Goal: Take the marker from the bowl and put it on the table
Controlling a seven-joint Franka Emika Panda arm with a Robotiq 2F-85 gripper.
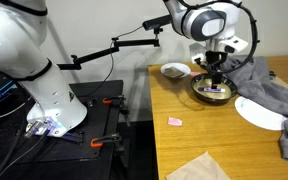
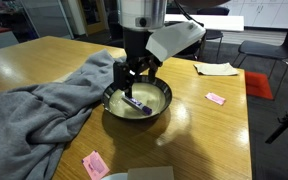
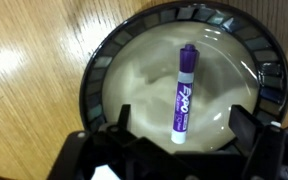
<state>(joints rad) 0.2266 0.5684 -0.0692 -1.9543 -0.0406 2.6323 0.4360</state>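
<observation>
Bench: light brown wooden table [image 1: 234, 150], smooth, grain plain in the wrist view; the room behind is an office, with chairs [image 2: 259, 50] and further desks in an exterior view. The bowl [image 2: 162, 103], dark rim and pale tan inside, stands well in from every edge. The marker [image 3: 182, 92] lies flat on the bowl's floor, purple cap toward the rim, mostly purple barrel lettered EXPO. The gripper [image 3: 180, 135] is lowered over the bowl, jaws released and spread wide, one finger on each side of the marker, neither seen to touch it. A grey cloth [image 2: 44, 100] is heaped just beside the bowl and trails toward a bench edge. A small white bowl [image 1: 174, 70] sits near the far corner, by the edge nearest the robot's base [image 1: 44, 100]; a white plate [image 1: 259, 112] lies between the bowl and the cloth; a pink piece [image 1: 175, 121] lies close to that base-side edge; a paper sheet [image 2: 216, 68] rests at another edge.
</observation>
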